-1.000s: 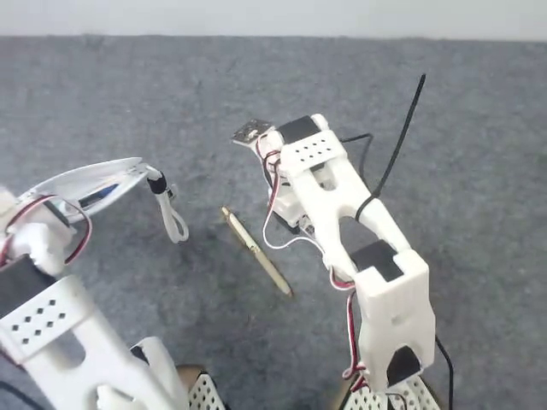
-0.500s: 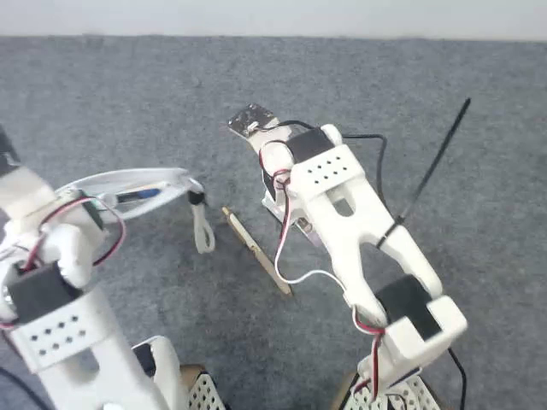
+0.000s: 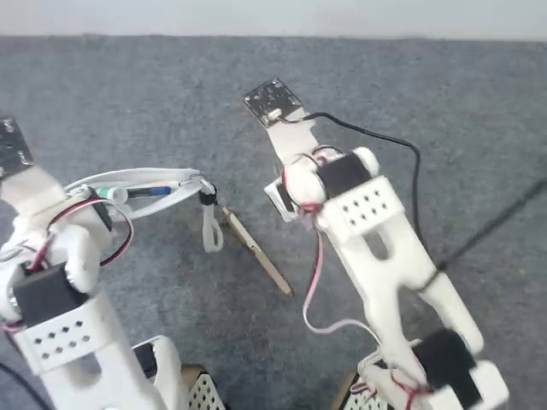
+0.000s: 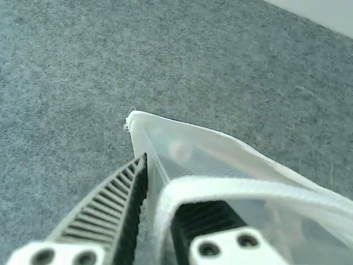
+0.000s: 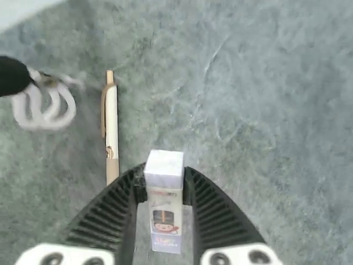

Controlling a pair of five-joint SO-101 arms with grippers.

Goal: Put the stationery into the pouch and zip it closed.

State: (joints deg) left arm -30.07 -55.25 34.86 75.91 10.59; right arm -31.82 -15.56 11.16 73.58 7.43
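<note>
My left gripper is shut on the edge of a translucent white pouch and holds it above the carpet. The pouch has pens inside, and its black zip pull with a white cord loop hangs from the end. A tan pen lies on the carpet just beside that loop. My right gripper is shut on a small white boxed eraser, held above the carpet next to the pen. The cord loop hangs off to the pen's other side.
Grey carpet covers the whole table, with open room at the back and right. A black cable runs from the right arm's wrist camera board. Both arm bases stand at the front edge.
The left arm has carried the pouch to the right, so its loop now hangs near the pen. The right arm's wrist has risen and shifted back. The pen has not moved.
</note>
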